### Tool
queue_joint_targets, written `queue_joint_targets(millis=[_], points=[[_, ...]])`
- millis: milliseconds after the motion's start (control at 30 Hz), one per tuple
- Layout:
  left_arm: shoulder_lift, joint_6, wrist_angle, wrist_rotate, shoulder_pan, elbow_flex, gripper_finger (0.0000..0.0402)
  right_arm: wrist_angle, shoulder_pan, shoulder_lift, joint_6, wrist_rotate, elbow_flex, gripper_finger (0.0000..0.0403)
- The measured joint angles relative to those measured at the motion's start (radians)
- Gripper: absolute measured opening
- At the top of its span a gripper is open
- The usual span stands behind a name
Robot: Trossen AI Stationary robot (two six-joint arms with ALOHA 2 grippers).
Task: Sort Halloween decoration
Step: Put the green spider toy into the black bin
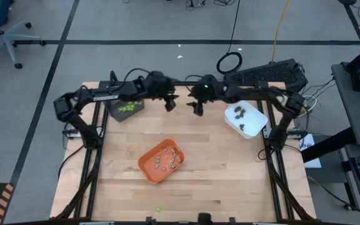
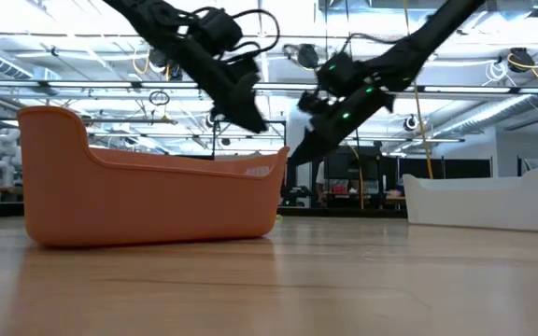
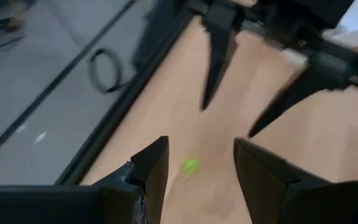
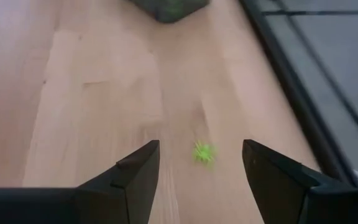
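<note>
A light wooden table [image 1: 205,187] is seen from above, with 2 dark robot arms reaching in from its 2 far corners and meeting above the middle of its far edge. An orange tray [image 1: 161,160] sits near the centre of the table and serves as the landmark here.

The left gripper [image 1: 169,104] hangs in the air beyond the orange tray, just to its far side. Its 2 fingers [image 3: 151,168] are spread apart and hold nothing. The right gripper [image 1: 198,109] hangs just beside the left one, a little further toward the white tray, also well above the wood. Its 2 fingers [image 4: 138,171] are likewise spread apart and empty. In the level view across the table, both grippers float above the orange tray's rim, tilted toward each other.

The Halloween decoration is scattered in 5 places. Several tan-grey pieces [image 1: 164,161] lie inside the orange tray. Lime-green pieces [image 1: 128,107] fill a dark grey tray [image 1: 125,110] beyond and to the left of the orange tray, under the left arm. Dark brown pieces [image 1: 240,114] lie in a white tray [image 1: 247,120] beyond and to the right of the orange tray. 1 loose lime-green piece [image 4: 203,152] rests on the bare wood beyond the orange tray, below the 2 grippers. Another green speck [image 1: 159,209] lies on the wood on the near side of the orange tray.
</note>
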Motion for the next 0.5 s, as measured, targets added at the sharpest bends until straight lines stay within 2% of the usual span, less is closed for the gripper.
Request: queue_joint_targets(millis=[100, 200, 333, 500], points=[[-0.078, -0.073, 0.044, -0.118, -0.022, -0.114, 0.0172, -0.109, -0.017, 0.092, -0.037, -0.046, 0.1, 0.0211], [-0.152, -0.166, 0.132, -0.205, -0.055, -0.229, 0.0172, -0.223, -0.035, 0.17, -0.089, -0.054, 0.183, 0.0188], [-0.21, -0.241, 0.226, -0.251, -0.114, -0.351, 0.0172, -0.328, -0.067, 0.248, -0.174, -0.056, 0.28, 0.0129], [-0.223, -0.291, 0.297, -0.336, -0.186, -0.412, 0.0172, -0.349, -0.097, 0.313, -0.238, -0.106, 0.353, 0.0039]])
